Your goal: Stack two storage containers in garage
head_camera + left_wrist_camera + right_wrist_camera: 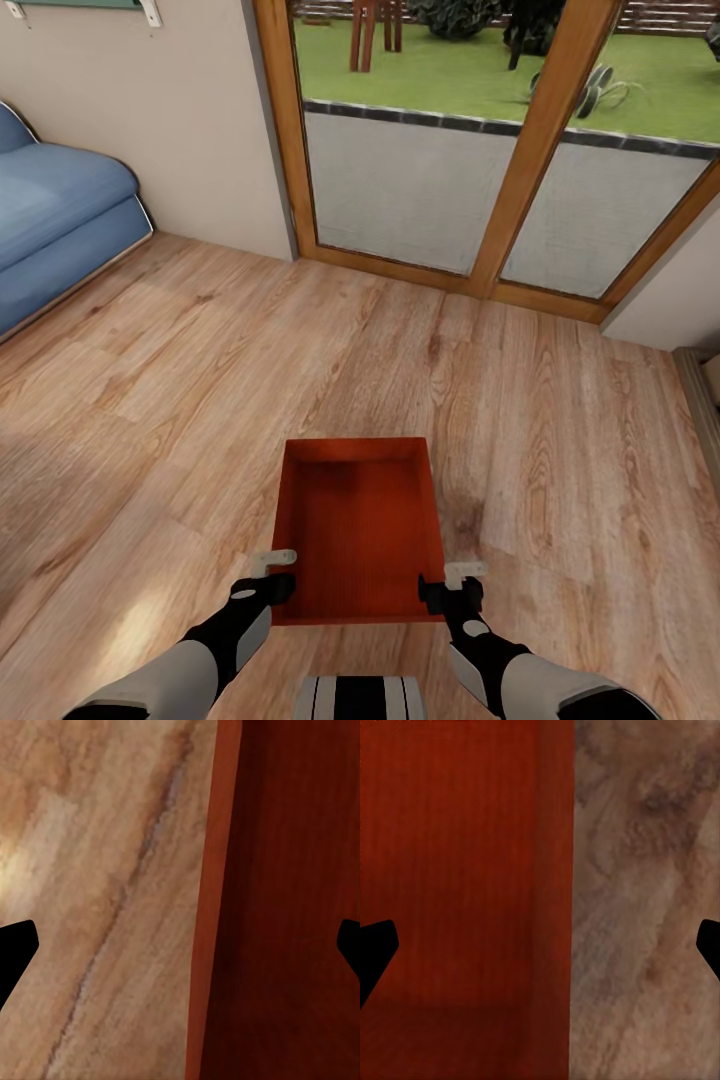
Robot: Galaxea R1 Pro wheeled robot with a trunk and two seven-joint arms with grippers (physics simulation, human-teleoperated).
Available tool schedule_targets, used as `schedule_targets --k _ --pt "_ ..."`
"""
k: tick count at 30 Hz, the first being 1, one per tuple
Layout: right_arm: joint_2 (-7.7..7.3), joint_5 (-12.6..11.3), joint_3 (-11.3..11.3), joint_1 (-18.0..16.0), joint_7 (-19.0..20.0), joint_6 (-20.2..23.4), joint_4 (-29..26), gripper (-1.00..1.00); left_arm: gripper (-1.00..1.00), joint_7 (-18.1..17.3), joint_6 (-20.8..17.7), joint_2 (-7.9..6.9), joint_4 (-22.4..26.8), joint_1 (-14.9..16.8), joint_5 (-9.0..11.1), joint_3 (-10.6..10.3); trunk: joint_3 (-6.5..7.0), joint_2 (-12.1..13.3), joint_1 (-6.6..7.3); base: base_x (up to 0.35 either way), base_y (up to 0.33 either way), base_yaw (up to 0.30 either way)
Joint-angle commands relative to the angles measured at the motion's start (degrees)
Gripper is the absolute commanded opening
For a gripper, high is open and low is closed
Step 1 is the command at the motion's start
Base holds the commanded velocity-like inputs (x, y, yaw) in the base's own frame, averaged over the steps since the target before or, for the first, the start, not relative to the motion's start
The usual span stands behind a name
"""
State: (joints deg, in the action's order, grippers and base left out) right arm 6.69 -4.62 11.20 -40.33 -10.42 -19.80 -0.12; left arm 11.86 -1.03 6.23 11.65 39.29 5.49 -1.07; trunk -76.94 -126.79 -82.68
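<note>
Head view: your two grippers straddle one bin over the wood-plank floor.
The bin [360, 530] sits just ahead of you, open top up, with the glass door [480, 150] well beyond it; the sofa [55, 225] is far left. Your left gripper [275, 572] spans the bin's left wall, your right gripper [452, 585] the right wall. Both wrist views show fingers spread wide with a wall between them, not clenched; contact can't be confirmed.
</note>
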Motion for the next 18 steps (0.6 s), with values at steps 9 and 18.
schedule_targets --k 9,18 --pt "0.07 -0.48 0.49 -0.06 -0.21 -0.21 0.05 -1.0 -1.0 0.14 -0.1 0.01 -0.11 0.0 0.5 -0.22 -0.03 -0.01 0.01 0.0 0.0 0.0" --pt "-0.05 -0.45 0.49 -0.02 -0.21 -0.23 0.03 -1.0 -1.0 0.11 -0.11 0.03 -0.06 0.0 0.44 -0.26 -0.03 -0.01 0.01 0.0 0.0 0.0"
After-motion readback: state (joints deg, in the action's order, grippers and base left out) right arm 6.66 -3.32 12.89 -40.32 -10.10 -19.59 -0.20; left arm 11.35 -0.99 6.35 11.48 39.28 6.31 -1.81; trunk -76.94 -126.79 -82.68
